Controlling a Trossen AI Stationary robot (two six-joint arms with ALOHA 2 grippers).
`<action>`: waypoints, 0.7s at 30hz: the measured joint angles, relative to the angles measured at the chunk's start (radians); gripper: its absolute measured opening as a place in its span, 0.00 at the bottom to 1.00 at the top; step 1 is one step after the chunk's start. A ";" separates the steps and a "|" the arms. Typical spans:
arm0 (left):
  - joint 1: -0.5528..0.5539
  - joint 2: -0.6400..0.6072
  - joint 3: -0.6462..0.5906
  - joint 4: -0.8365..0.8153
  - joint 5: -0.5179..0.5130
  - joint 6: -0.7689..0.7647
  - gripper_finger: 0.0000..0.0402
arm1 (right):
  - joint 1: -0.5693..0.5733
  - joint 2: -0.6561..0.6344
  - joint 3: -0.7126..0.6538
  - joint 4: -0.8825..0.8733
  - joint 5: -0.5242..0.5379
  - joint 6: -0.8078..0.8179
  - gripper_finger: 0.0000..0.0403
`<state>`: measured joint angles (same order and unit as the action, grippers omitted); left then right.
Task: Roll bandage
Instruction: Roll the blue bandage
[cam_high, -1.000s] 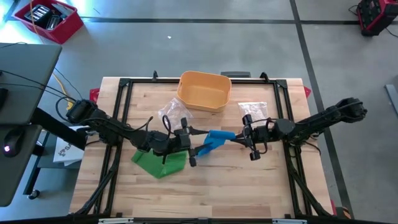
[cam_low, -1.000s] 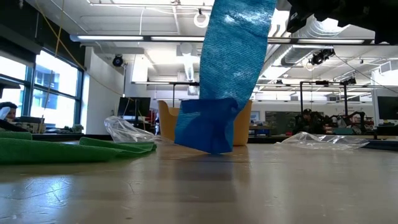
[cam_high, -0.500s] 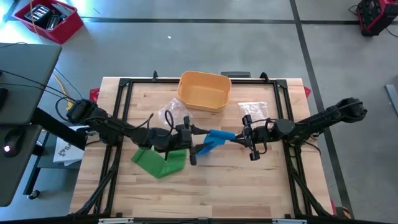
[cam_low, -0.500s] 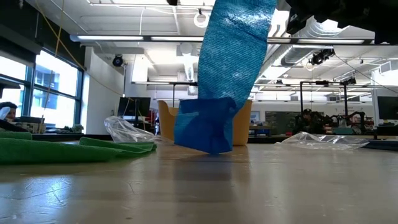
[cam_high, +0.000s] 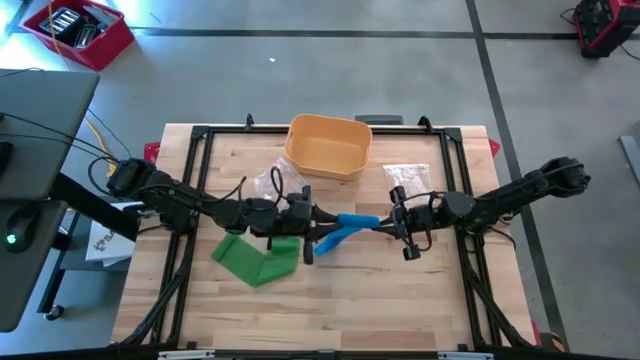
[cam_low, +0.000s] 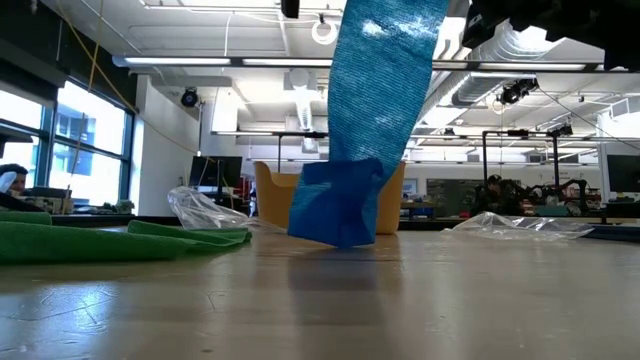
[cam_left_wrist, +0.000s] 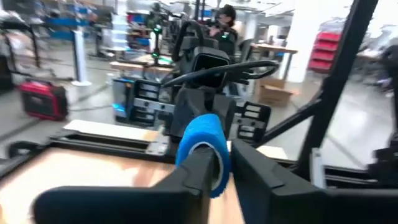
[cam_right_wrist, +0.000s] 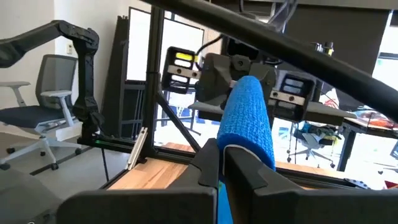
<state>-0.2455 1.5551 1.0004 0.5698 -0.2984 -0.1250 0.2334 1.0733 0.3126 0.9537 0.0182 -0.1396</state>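
Blue, the bandage (cam_high: 345, 224) stretches between the two grippers above the middle of the wooden table (cam_high: 330, 300). The right gripper (cam_high: 397, 222) has its jaws clamped tight on one end of the strip, the fabric rising straight ahead of its fingers (cam_right_wrist: 239, 165) in its own wrist view. The left gripper (cam_high: 312, 226) faces it from the other side, its fingers (cam_left_wrist: 202, 168) narrowed around the bandage's rolled end; the grip still looks to be closing, though the blur there leaves some doubt. From table level, a loose fold of bandage hangs below the jaws and seems to touch the tabletop.
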 joint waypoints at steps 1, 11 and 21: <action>0.006 0.000 0.000 -0.004 0.016 -0.008 0.07 | 0.000 0.000 0.000 -0.002 -0.007 0.000 0.00; 0.003 -0.013 0.000 -0.033 0.044 0.000 0.01 | 0.000 0.000 0.000 -0.018 0.013 -0.039 0.03; -0.073 -0.149 -0.001 -0.252 -0.194 0.075 0.01 | 0.007 -0.080 0.001 -0.132 0.133 -0.041 0.36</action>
<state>-0.3180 1.4060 0.9997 0.3181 -0.4920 -0.0503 0.2406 0.9936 0.3134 0.8220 0.1513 -0.1805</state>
